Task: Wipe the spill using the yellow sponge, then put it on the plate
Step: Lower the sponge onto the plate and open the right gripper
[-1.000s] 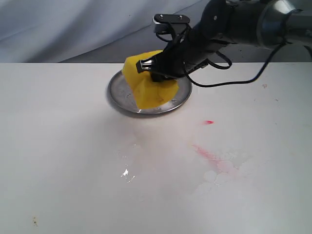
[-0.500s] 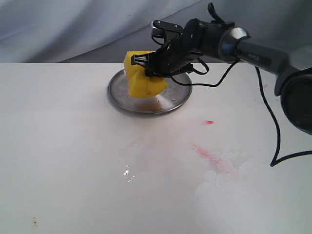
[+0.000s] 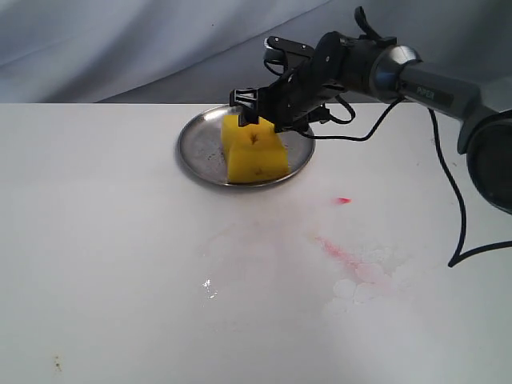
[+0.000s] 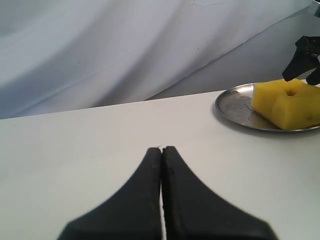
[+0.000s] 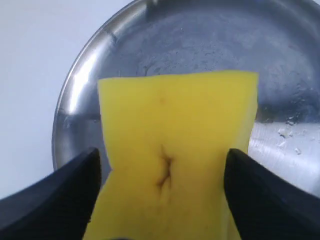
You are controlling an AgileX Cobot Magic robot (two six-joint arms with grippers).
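Note:
The yellow sponge (image 3: 256,156) rests on the silver plate (image 3: 190,152) at the back of the white table. My right gripper (image 3: 261,116) hovers at the sponge's top rear edge, open. In the right wrist view its black fingers (image 5: 70,185) stand on either side of the sponge (image 5: 175,125), which bears a pinch crease, over the plate (image 5: 75,100). My left gripper (image 4: 161,148) is shut on nothing, high over bare table; its view shows the sponge (image 4: 287,102) on the plate (image 4: 232,107) far off. No tan spill patch shows, only a faint wet sheen (image 3: 210,286).
A long pink-red smear (image 3: 344,254) and a tiny red dot (image 3: 342,200) mark the table to the right of centre. The right arm's black cable (image 3: 448,192) hangs over the right side. A grey cloth backdrop (image 3: 120,48) stands behind the table.
The right gripper lowered the tilted sponge onto the plate and opened. The sponge now sits flat, and the gripper has moved down and toward the back right.

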